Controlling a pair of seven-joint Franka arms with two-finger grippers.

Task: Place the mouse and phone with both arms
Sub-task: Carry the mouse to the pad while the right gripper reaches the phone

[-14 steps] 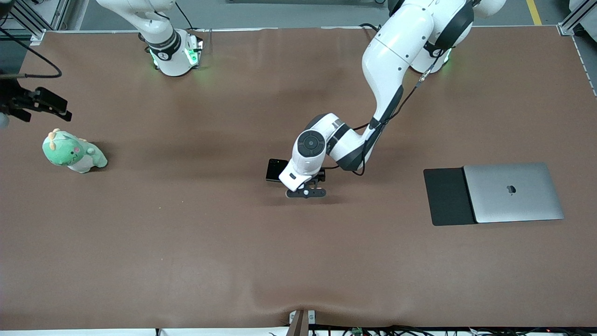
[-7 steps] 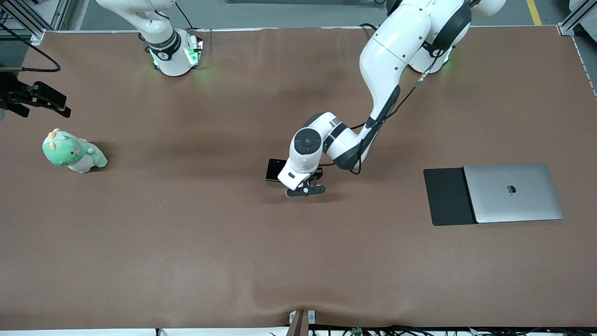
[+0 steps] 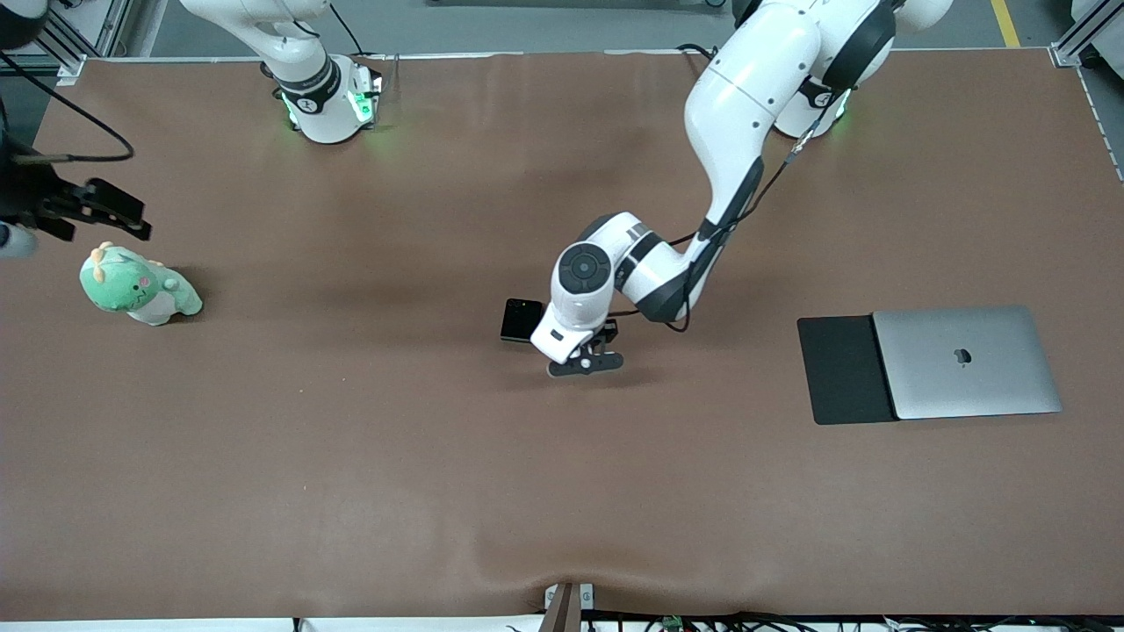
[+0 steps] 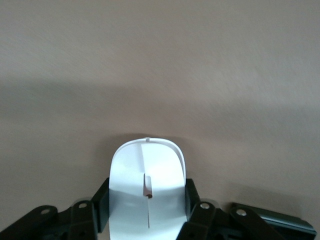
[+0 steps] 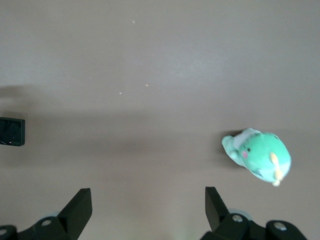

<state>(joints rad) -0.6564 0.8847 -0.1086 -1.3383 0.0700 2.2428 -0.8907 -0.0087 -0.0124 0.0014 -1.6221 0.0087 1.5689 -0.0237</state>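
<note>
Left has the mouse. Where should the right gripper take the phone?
Probably from straight above, across two opposite straight edges: the phone lies flat, a thin near-square slab. Approach from the right arm's end; the left gripper, shut on the mouse, crowds one side. Right gripper is open.

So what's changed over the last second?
The left gripper has shut on the mouse beside the phone. The right gripper drifted slightly toward the plush toy, open. Phone, toy, laptop and mat stayed put.
</note>
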